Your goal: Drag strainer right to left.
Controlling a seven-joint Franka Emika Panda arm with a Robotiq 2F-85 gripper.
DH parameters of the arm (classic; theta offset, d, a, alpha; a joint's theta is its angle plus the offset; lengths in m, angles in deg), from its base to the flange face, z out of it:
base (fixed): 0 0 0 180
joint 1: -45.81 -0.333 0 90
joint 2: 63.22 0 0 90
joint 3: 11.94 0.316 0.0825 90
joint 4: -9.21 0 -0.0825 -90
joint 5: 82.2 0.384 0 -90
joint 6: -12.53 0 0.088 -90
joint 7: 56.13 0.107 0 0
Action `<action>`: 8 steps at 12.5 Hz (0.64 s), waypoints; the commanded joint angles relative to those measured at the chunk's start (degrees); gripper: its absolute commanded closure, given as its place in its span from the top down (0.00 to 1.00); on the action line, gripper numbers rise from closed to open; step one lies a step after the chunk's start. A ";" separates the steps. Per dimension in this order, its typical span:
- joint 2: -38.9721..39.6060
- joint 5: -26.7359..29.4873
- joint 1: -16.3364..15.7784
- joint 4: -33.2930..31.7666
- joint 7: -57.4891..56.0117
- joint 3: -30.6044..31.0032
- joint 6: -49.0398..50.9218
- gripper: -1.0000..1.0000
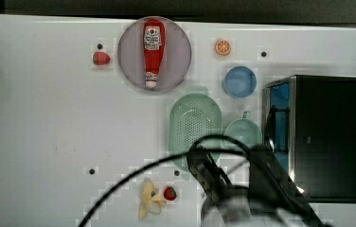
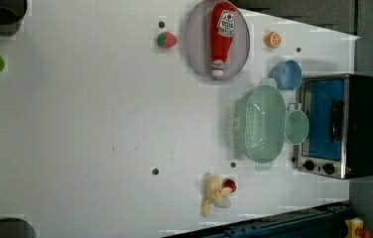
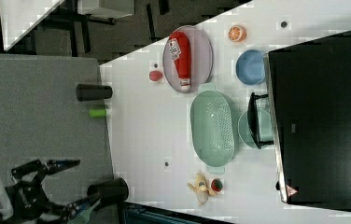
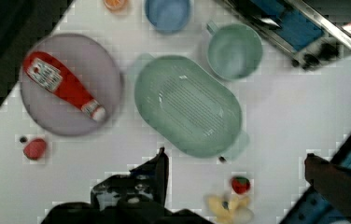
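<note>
- Overhead, a white table [image 1: 48,123] carries everything; small dark dots mark it here and there, and dark floor shows past its edges in the right view.
- At the top view's right sits a black toaster oven [image 1: 327,137] with a steel-framed glass door and knobs.
- Just beside the oven stands a green mug [image 2: 296,127], and next to that, touching or nearly so, lies the strainer [image 2: 260,124].
- Looks of the strainer: pale green plastic, oval from above, its bowl dotted with rows of small holes, a short tab at each end of the rim.
- A blue bowl [image 1: 239,81] sits near one end of the strainer, an orange slice [image 1: 222,47] beyond it.
- A grey plate [image 1: 129,56] holds a red ketchup bottle [image 1: 153,47]; its white label carries print too small to read.
- A strawberry [image 1: 101,58] lies by the plate; a peeled banana [image 1: 149,198] and a second strawberry [image 1: 169,193] lie near the strainer's other end.
- The gripper [image 4: 232,163] hangs above the table, clear of the strainer, its jaws spread wide and holding nothing.
</note>
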 commanded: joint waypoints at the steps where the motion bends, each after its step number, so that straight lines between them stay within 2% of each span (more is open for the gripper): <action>1: 7.43 0.19 -0.57 -11.85 1.69 1.01 -5.78 1.00; 5: 11.52 0.19 -0.59 -21.64 10.00 1.07 -24.36 1.00; 8: 17.20 0.19 -0.60 -26.15 19.19 1.62 -35.06 1.00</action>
